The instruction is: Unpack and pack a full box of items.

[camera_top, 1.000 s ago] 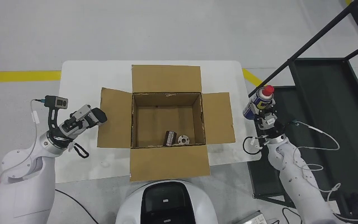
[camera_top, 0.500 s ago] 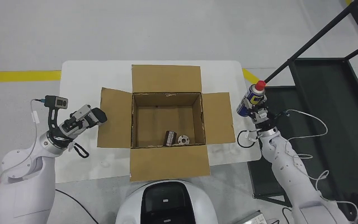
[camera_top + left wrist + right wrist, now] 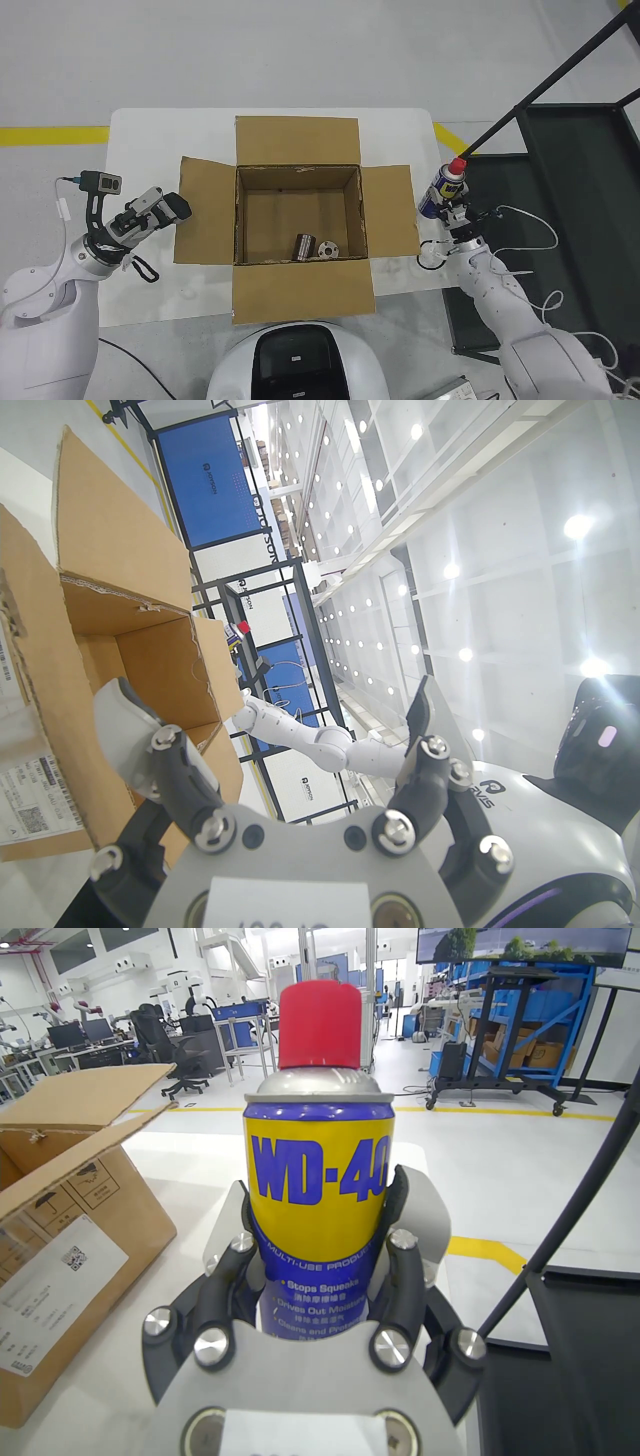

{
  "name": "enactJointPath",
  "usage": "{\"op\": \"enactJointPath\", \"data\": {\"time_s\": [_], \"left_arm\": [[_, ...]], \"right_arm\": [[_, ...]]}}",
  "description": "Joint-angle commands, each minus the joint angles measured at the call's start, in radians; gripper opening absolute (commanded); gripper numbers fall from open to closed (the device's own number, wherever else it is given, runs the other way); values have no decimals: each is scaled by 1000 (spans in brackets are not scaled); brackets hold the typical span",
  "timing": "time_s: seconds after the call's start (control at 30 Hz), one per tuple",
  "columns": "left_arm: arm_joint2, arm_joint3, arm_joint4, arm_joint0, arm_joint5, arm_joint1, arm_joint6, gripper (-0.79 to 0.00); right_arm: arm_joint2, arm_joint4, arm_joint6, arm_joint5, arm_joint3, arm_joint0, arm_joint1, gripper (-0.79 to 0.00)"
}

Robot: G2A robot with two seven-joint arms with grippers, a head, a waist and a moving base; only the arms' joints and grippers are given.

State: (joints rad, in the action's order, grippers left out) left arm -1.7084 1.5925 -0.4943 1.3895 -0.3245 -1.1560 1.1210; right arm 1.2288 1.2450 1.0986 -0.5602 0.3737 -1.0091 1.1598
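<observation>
Overhead, spray can point(image 3: 444, 188): I am holding it upright in my right gripper point(image 3: 453, 207), above the right edge of the table point(image 3: 160, 135). It is just beside the box point(image 3: 296, 140) and not yet over the opening.
Overhead, right flap point(image 3: 392, 210): it is lying spread out between the can and the opening. Crossing low, I would risk catching it and shoving the box.
Overhead, metal parts point(image 3: 315, 246): two small ones are lying on the box floor near the front wall. Setting the can on them would likely be leaving it leaning or toppling.
Overhead, black rack point(image 3: 570, 180): its slanted bar is ending close to the can's red cap. Lifting carelessly, I could be knocking the cap against it.
Left wrist, left gripper point(image 3: 270, 710): my fingers are spread wide and holding nothing, hanging beside the box point(image 3: 125, 565) on its left. A box pushed that way could be sliding into them.
Right wrist, right gripper point(image 3: 322, 1213): my fingers are clamped around the lower body of the spray can point(image 3: 320, 1153), with most of it rising above them.
Right wrist, slip risk: the can is looking smooth and top-heavy in this hold. A quick tilt could be letting it pivot or slide out.
Right wrist, box point(image 3: 75, 1208): its flap edge is reaching toward the can, so I am judging height to matter most.
</observation>
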Motion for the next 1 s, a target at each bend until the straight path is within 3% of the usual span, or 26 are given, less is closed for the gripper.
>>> {"op": "enactJointPath", "data": {"time_s": [0.0,0.3,0.6,0.97], "left_arm": [[0,0,0,0,0,0,0,0],[0,0,0,0,0,0,0,0],[0,0,0,0,0,0,0,0],[0,0,0,0,0,0,0,0]], "right_arm": [[-4,2,4,1,-11,4,3,-785],[-4,2,4,1,-11,4,3,-785],[4,-87,-92,50,73,-55,21,-785],[0,-125,-66,112,5,-1,47,-785]]}}
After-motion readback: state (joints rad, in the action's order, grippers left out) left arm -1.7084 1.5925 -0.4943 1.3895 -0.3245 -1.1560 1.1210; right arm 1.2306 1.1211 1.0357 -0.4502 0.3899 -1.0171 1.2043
